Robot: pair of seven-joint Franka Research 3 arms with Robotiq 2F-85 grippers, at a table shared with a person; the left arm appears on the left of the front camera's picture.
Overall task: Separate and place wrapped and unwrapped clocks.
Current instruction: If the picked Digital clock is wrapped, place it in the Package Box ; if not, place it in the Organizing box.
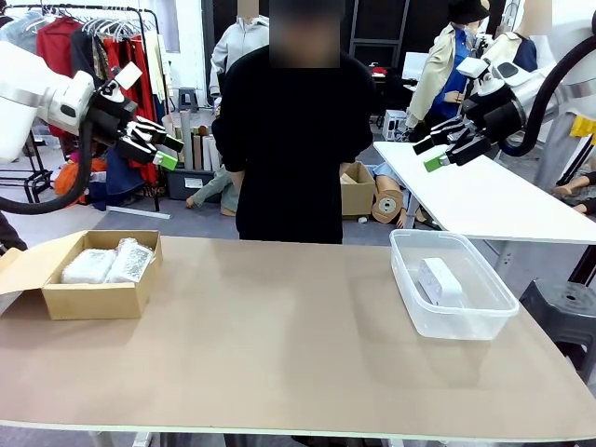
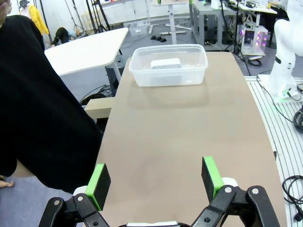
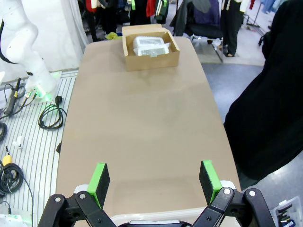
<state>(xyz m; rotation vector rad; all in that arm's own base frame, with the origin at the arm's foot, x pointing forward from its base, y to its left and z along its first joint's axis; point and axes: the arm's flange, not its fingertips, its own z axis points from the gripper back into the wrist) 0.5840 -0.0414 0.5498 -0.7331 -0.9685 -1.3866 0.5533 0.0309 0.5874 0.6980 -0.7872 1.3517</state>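
White clock (image 1: 439, 279) — brown box (image 1: 93, 298)

Bright, even light; soft shadows

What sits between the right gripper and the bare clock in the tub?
Nothing visible. The right gripper hangs open, high above the table, and the bare clock lies alone in the lidless tub, open from above.

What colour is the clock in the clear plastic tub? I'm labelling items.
White; the bare clock in the clear tub shows best in the front view.
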